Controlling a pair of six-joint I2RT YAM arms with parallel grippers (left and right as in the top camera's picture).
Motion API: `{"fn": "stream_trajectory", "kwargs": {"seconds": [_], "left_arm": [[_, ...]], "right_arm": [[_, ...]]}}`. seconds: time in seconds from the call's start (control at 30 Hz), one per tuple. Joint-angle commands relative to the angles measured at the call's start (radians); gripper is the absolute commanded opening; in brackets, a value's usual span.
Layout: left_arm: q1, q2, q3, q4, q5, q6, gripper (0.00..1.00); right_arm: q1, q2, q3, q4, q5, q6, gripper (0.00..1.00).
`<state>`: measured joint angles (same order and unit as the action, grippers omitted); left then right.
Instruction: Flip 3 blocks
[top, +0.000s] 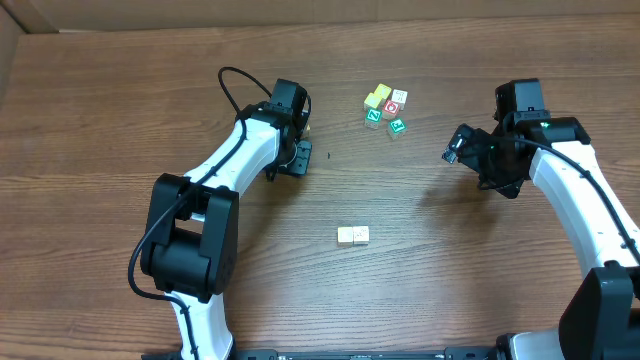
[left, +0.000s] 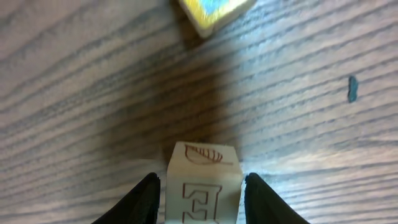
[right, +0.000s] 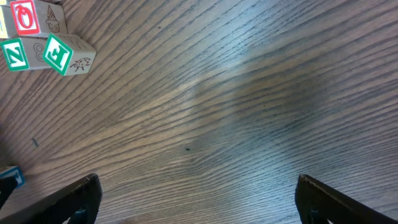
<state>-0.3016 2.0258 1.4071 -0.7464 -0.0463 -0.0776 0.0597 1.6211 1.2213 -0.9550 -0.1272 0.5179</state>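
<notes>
I think the cream block (left: 202, 163), the one with an E and a leaf on it, could slip out and land on the same side again. That is because the left pincer (left: 202, 186) only pinches it by two smooth sides, right at the finger ends. If the arm turns too fast or lets go too high, the block could also roll away. It might then bump the yellow block (left: 211, 11) lying just past it on the table (left: 74, 93). The left pincer is partly closed, with one finger against each side of the cream block, over the middle part of the table. The right pincer (right: 198, 186) is far off on the right. It is open as wide as it goes, and it holds nothing and touches nothing.
</notes>
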Motion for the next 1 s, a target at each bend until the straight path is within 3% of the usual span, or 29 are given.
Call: {"fn": "stream_trajectory", "kwargs": {"seconds": [0.0,0.97], "left_arm": [[-0.006,0.015,0.017,0.016,-0.009,0.022,0.38],[-0.006,0.009,0.017,-0.015,0.003,0.021,0.24]], "right_arm": [[-0.003,0.002,0.015,0.003,-0.005,-0.01,1.0],[-0.003,0.002,0.015,0.003,-0.005,-0.01,1.0]]}}
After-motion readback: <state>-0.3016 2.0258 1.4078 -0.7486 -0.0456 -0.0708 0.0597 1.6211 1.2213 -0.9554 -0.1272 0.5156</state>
